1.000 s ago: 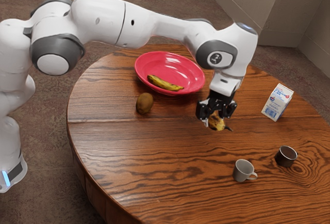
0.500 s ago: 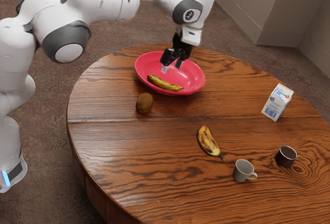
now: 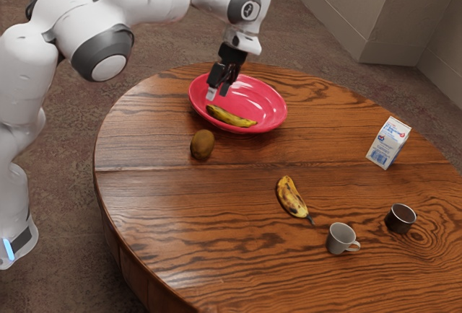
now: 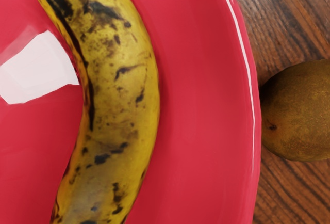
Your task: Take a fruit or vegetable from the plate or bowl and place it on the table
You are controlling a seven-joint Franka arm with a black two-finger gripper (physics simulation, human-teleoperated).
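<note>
Over the exterior view's left part of the red bowl (image 3: pixel 261 97) hangs my gripper (image 3: pixel 219 94), open, its fingers apart with nothing between them. A spotted banana (image 3: pixel 231 117) lies inside the bowl, just below the hand. Another banana (image 3: pixel 291 197) rests on the wooden table (image 3: pixel 238 169), away from the bowl. Beside the bowl a brown kiwi (image 3: pixel 203 144) sits on the table. In the wrist view the bowl's banana (image 4: pixel 111 79) stretches across the red bowl (image 4: pixel 206 100), and the kiwi (image 4: pixel 299 111) is just outside the rim.
A milk carton (image 3: pixel 389 142) stands toward the exterior view's right. A white cup (image 3: pixel 341 239) and a dark metal cup (image 3: pixel 401 218) are near each other, beyond the banana on the table.
The banana my gripper held a second ago lies on the table, let go. My hand has swung back over the bowl, then shifted further toward the exterior view's left.
</note>
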